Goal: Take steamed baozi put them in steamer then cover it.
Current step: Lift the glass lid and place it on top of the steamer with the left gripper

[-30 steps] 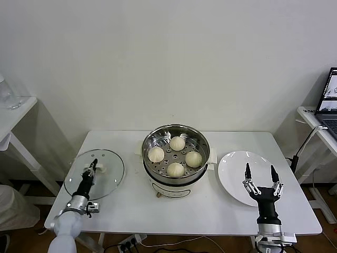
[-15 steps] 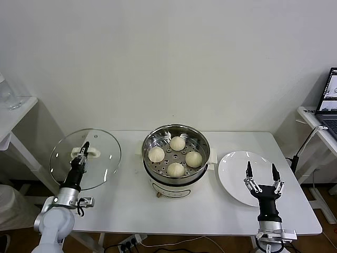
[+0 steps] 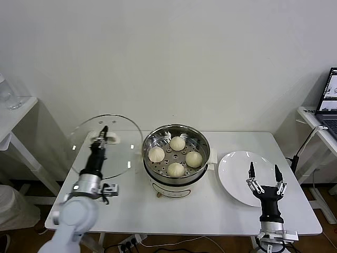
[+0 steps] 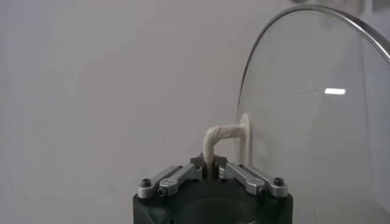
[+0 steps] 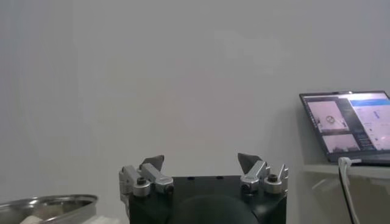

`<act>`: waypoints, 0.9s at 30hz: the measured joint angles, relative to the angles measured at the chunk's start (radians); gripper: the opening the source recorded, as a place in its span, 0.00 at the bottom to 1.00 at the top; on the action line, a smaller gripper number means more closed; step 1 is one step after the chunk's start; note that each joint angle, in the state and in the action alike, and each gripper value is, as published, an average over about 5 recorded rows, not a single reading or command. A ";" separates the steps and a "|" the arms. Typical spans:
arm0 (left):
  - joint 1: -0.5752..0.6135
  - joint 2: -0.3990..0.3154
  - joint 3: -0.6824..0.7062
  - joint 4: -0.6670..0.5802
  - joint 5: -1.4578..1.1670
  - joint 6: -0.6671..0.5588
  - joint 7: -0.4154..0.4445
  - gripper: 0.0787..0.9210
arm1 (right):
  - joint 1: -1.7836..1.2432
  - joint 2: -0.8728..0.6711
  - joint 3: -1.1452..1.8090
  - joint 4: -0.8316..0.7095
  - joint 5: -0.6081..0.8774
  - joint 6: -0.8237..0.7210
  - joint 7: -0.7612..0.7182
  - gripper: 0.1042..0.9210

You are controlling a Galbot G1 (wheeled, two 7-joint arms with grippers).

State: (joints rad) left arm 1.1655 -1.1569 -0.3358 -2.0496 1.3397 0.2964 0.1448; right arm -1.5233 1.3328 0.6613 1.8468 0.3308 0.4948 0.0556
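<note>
Several cream-white baozi [image 3: 176, 169] lie on the perforated tray inside the shiny steel steamer [image 3: 201, 139], which stands on its white base at the table's middle. My left gripper [image 3: 103, 132] is shut on the cream handle [image 4: 214, 140] of the clear glass cover [image 3: 124, 153]. It holds the cover roughly level in the air, just left of the steamer. In the left wrist view the glass disc [image 4: 317, 115] shows to the right of the handle. My right gripper [image 3: 263, 172] is open and empty, fingers up, over the near edge of the white plate [image 3: 234, 168].
The empty white plate lies right of the steamer. A laptop [image 3: 329, 100] sits on a side table at the far right, also shown in the right wrist view [image 5: 350, 125]. Another side table [image 3: 13, 118] stands at the far left. The steamer's rim [image 5: 46, 204] shows in the right wrist view.
My left gripper has lifted the cover off the table at the left, kept it roughly level and carried it right, close to the steamer. The right gripper has barely moved.
</note>
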 measured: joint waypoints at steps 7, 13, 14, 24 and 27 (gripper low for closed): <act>-0.112 -0.005 0.206 -0.013 0.031 0.147 0.110 0.14 | -0.011 0.015 0.011 0.007 -0.012 0.006 0.000 0.88; -0.206 -0.034 0.345 0.006 0.056 0.232 0.167 0.14 | -0.018 0.025 0.013 0.011 -0.024 0.007 0.000 0.88; -0.220 -0.042 0.363 0.014 0.061 0.243 0.174 0.14 | -0.019 0.026 0.013 0.012 -0.026 0.007 0.001 0.88; -0.324 -0.153 0.472 0.124 0.110 0.304 0.205 0.14 | -0.033 0.037 0.019 0.024 -0.050 0.006 0.006 0.88; -0.341 -0.188 0.483 0.165 0.120 0.311 0.206 0.14 | -0.037 0.039 0.022 0.025 -0.055 0.007 0.006 0.88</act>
State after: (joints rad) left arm 0.8245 -1.3453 0.1469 -1.8843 1.4598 0.6071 0.3508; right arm -1.5607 1.3718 0.6835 1.8719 0.2761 0.5013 0.0621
